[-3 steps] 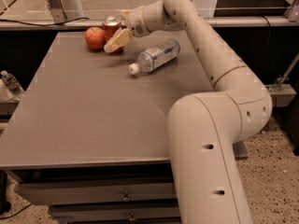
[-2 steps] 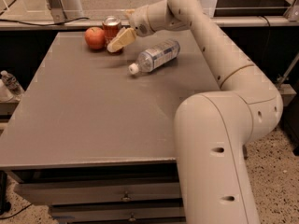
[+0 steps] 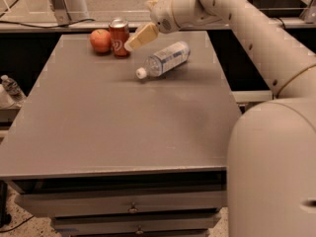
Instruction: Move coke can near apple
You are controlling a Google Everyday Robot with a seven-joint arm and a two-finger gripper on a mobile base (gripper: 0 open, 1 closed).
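The coke can [image 3: 118,36] stands upright at the far left of the grey table [image 3: 123,127], a red can with a silver top. The red-orange apple [image 3: 100,40] sits just to its left, almost touching it. My gripper [image 3: 138,27] hovers just right of the can, at the end of the white arm that reaches in from the right. Its fingers are apart and hold nothing. The lower cream finger [image 3: 140,37] points down-left, and its tip is close to the can's right side.
A clear plastic water bottle [image 3: 165,58] lies on its side right of the can, cap toward the front. Drawers [image 3: 133,209] run under the table's front edge. A small bottle [image 3: 10,86] sits off the table at the left. A white machine [image 3: 64,1] stands behind.
The gripper has drawn back up and to the right, off the can. The can now stands free beside the apple. The arm has shifted right.
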